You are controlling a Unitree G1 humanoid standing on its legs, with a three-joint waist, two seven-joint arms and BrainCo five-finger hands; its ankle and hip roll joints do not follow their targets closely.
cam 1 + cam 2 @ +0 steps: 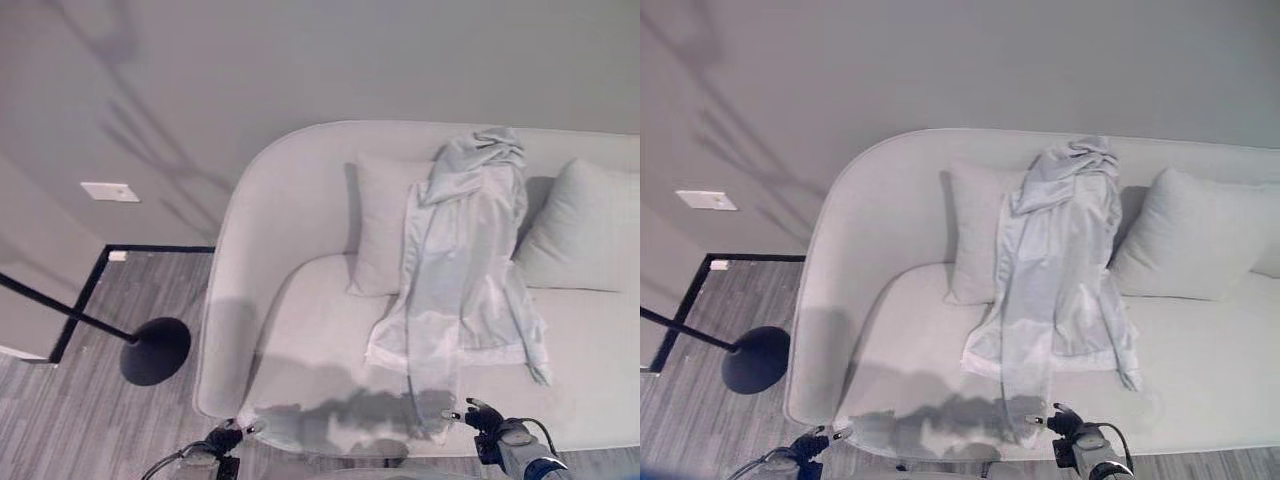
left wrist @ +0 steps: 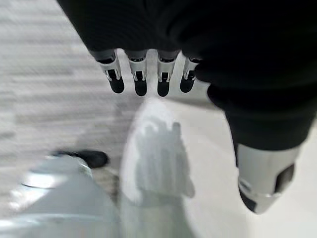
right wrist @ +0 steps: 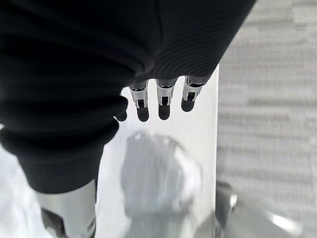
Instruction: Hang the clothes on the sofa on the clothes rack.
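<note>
On the sofa (image 1: 300, 330), in the left eye view, the pale garment (image 1: 465, 270) is lying draped from the top of the backrest down over the seat, between two cushions, its long axis running from the backrest toward the front edge. Its lower hem is ending just beyond the right hand (image 1: 487, 417), which is hovering at the seat's front edge; the left hand (image 1: 226, 437) is sitting well off to the other side, near the sofa's corner. A black stand base (image 1: 155, 350) with a slanting pole is resting on the floor beside the sofa (possibly the rack's foot, though I cannot tell).

In the right eye view, the same layout is showing: the garment's hanging strip is reaching down nearly to the right hand, so that hand looks the nearer one for a grab.

In the left wrist view, the left hand's fingers (image 2: 141, 82) are hanging straight and spread, holding nothing.

In the right wrist view, the right hand's fingers (image 3: 163, 104) are likewise extending straight, empty above the seat.
</note>
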